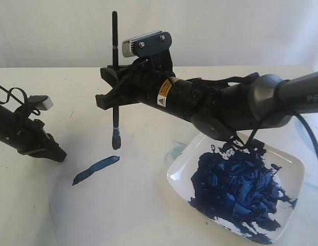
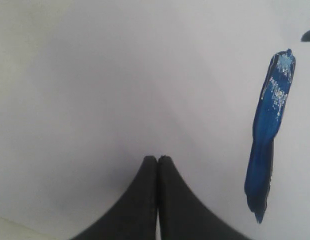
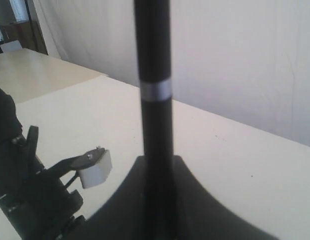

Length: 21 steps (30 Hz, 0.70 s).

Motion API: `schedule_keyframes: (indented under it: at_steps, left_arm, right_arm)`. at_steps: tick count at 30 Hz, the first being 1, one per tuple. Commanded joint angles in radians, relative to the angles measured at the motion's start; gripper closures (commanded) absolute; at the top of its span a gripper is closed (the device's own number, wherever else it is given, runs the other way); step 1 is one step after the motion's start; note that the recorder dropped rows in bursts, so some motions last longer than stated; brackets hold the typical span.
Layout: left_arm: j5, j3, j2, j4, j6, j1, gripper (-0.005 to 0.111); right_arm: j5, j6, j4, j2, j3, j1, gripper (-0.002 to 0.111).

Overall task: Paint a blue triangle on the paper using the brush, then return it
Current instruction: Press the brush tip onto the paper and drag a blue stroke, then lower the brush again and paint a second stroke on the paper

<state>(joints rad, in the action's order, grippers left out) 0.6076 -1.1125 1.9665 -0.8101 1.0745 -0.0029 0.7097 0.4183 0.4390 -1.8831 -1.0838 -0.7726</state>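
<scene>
White square ceramic dish in the lower right of the exterior frame, sitting on the cream tabletop to the right of the pale greyish-white paper sheet. It holds a thick, messy mass of dark-blue paint over most of its floor; the rim is bare white. Faint light-blue smears on the tabletop just beside the dish's upper-left edge.

Right gripper at upper centre, pinching the long thin black paintbrush mid-shaft. Brush upright, with its blue-loaded tip just above the paper, near the upper end of a single thick dark-blue paint stroke left of centre. No closed triangle, just this one slanted line.

Left gripper at the left edge, fingers pressed together with nothing between them, low over the paper, stroke near it. Cream tabletop at lower left.
</scene>
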Motion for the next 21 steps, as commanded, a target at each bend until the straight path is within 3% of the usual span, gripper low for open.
schedule_keyframes:
  at_steps: [1, 7, 14, 21]
  left_arm:
    - [0.025, 0.006, 0.002, 0.005, -0.003, -0.002, 0.107]
    - [0.025, 0.006, 0.002, 0.005, -0.003, -0.002, 0.107]
    - [0.025, 0.006, 0.002, 0.005, -0.003, -0.002, 0.107]
    - [0.033, 0.006, 0.002, 0.005, -0.003, -0.002, 0.107]
  right_arm:
    - [0.025, 0.038, 0.052, 0.037, -0.002, -0.002, 0.108]
    - [0.074, 0.14, 0.234, 0.037, -0.002, -0.076, 0.108]
    - [0.109, 0.105, 0.203, 0.01, -0.002, -0.147, 0.108]
    - [0.191, 0.073, 0.127, -0.053, -0.002, -0.15, 0.108]
